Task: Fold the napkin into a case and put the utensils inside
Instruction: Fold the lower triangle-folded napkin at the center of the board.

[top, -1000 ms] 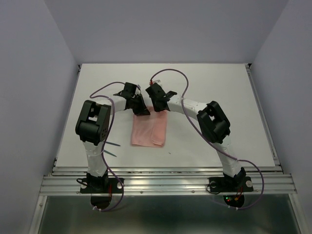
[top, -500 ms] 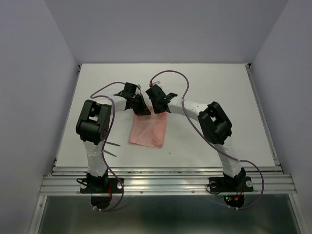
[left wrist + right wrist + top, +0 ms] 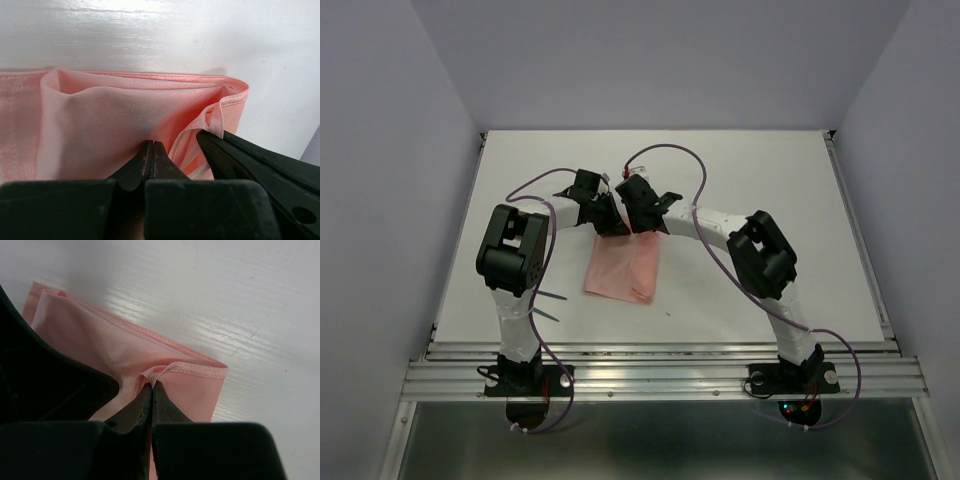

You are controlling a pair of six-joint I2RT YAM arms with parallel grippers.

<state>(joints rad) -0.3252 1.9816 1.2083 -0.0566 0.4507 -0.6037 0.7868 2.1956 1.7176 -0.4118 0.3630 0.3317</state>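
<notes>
On the table (image 3: 770, 200), around its middle and between the 2 arms: the napkin (image 3: 620, 272), folded over itself in layers, near edge flat on the surface toward the bases, far edge lifted off it; at that far edge, side by side, the left gripper (image 3: 613, 230) on the left and the right gripper (image 3: 634, 226) just beside it on the right, each clamped on a layer of cloth, the right one on the hem near a corner; left of the napkin and nearer the bases, well apart from the cloth, the utensils (image 3: 552, 305), partly hidden behind the left arm (image 3: 510, 260).
</notes>
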